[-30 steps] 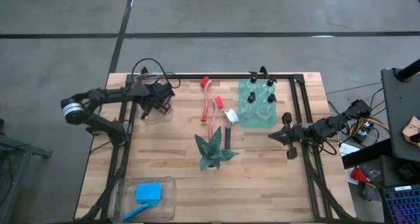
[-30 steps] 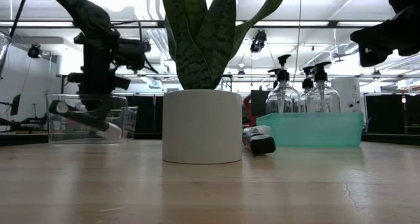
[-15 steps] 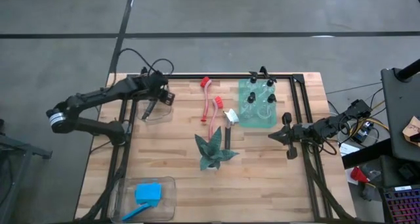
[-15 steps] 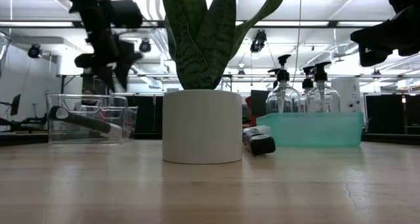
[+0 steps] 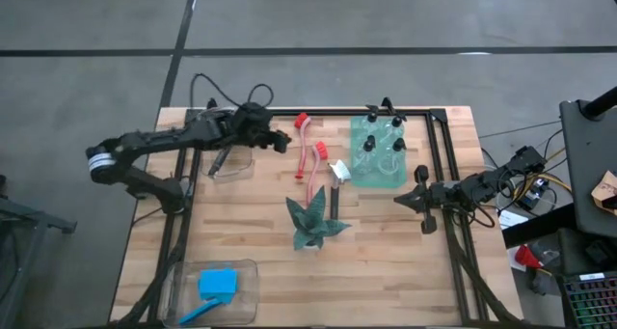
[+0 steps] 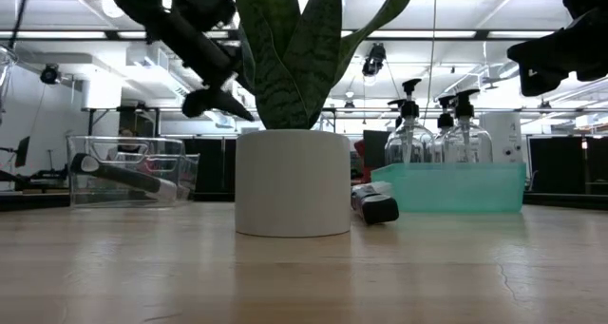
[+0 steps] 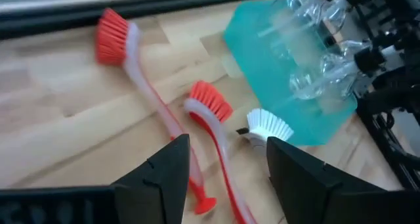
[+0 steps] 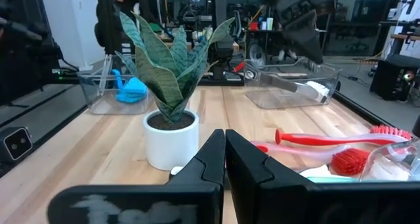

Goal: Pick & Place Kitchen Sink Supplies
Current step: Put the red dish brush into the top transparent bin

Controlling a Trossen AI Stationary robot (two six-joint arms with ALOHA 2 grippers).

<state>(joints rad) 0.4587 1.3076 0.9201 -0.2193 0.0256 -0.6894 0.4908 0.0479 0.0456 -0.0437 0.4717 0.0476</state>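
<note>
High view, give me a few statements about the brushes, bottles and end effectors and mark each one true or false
1. The left end effector is open and holds nothing. True.
2. Both red-headed brushes lie inside a clear bin. False: they lie on the bare wood table, between the clear bin and the teal tray.
3. The black-capped bottles stand in the teal tray. True.
4. The right end effector grips the white-headed brush. False: it is shut on nothing, off by the table's right edge, apart from that brush.
5. The blue sponge sits in the near clear bin. True.
</note>
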